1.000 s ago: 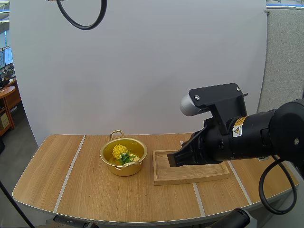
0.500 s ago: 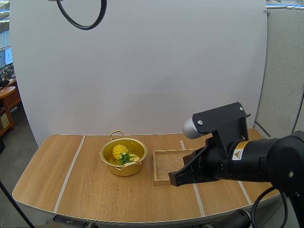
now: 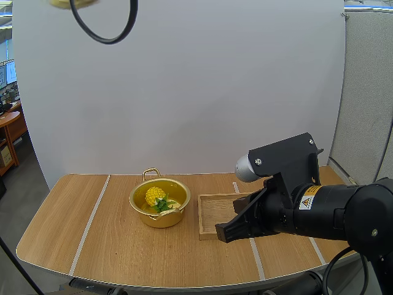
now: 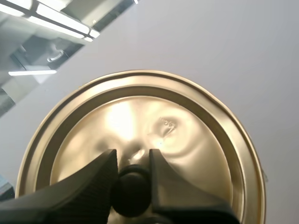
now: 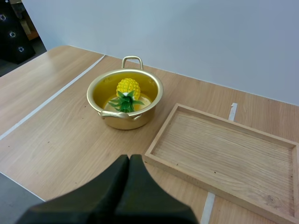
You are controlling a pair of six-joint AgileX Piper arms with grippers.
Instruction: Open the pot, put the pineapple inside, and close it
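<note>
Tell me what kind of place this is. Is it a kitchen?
Probably not a kitchen, more like a robot practice bench. A black robot arm reaches over a wooden table, where a pineapple sits in a gold pot beside a wooden tray.

Your right arm [image 3: 325, 212] hides half the shallow wooden tray [image 3: 212, 209]; the high view's top edge crops the round gold metal lid [image 3: 64, 3].

left pincer [image 4: 133, 158] pinching, right pincer [image 5: 129, 161] closed tight.
</note>
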